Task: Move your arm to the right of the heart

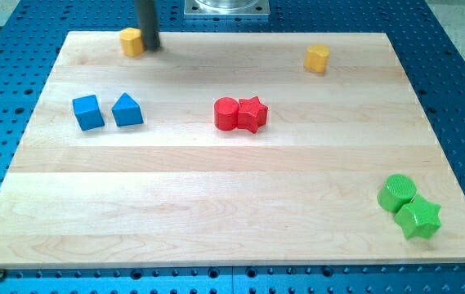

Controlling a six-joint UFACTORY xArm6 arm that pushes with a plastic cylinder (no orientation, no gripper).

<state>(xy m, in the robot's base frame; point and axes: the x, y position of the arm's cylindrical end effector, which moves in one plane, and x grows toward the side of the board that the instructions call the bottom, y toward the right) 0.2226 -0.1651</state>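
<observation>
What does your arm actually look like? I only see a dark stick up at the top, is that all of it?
In this view, yes: only a straight, dark grey rod shows, smooth and round, with no cables, markings or hand visible. It enters from the view's top edge, so the arm above is out of view. My tip is its lower end, plain and blunt, right beside the yellow block at the wooden board's far edge.

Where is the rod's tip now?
My tip is at the view's top left, touching the right side of the yellow block near the board's far edge.
</observation>
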